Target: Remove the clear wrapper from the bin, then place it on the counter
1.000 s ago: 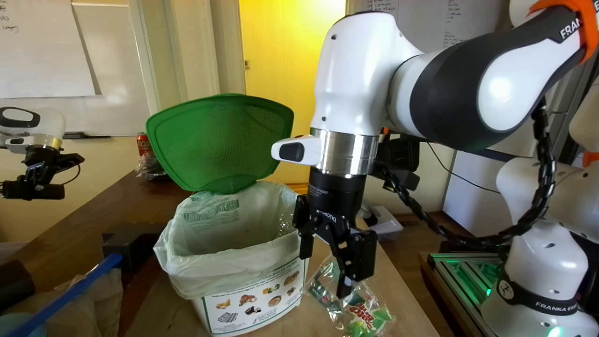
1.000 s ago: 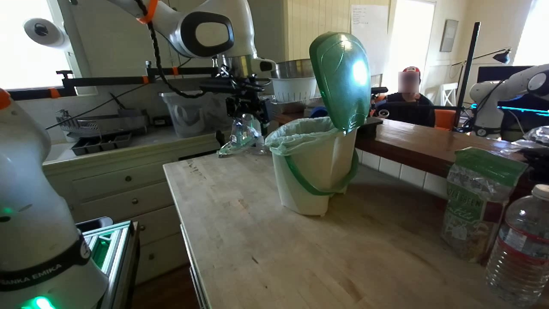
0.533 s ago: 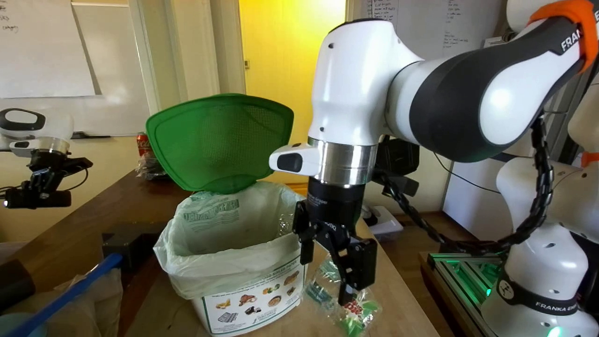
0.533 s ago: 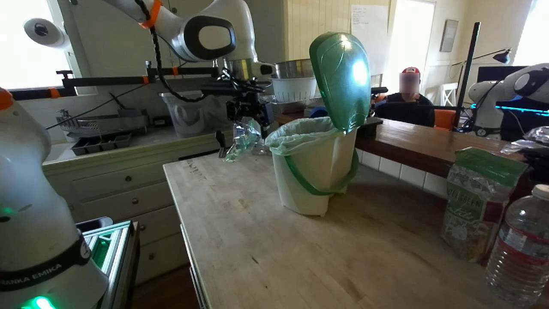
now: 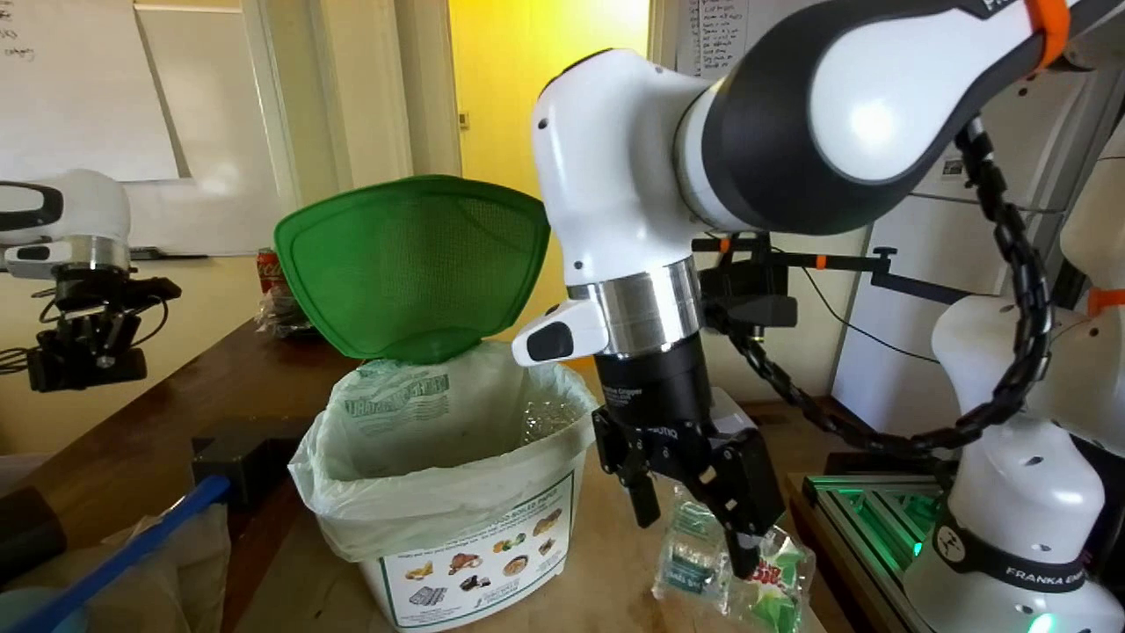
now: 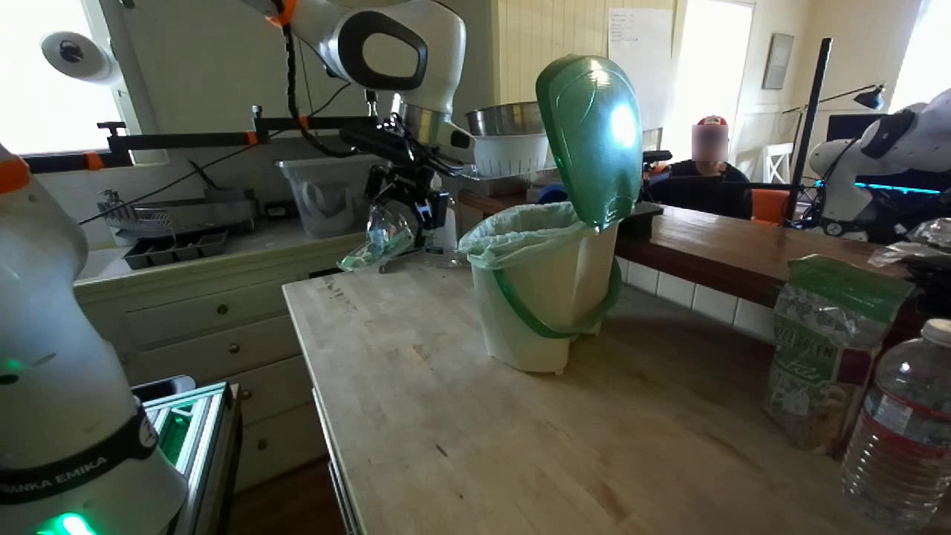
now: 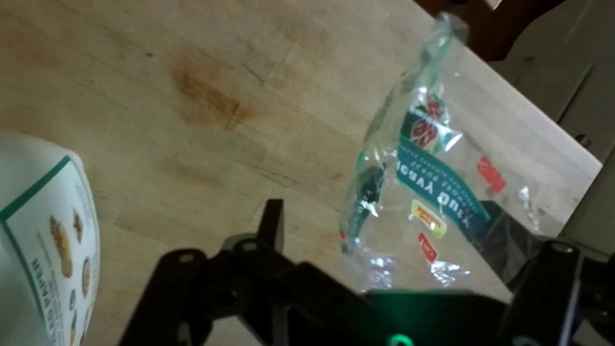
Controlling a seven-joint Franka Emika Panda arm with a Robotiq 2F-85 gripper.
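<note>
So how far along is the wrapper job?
Done: the clear wrapper shows beside the bin, not in it. In hand: the end effector stands open, the wrapper apparently caught on one of its fingers. Left to do: probably freeing it onto the counter; whether any part touches down, I can't tell.

Both exterior views are sharing the tapered white plastic bin (image 6: 550, 286), facing different sides; the wrist view is looking down from near at the light-brown wooden counter (image 7: 168, 154).
</note>
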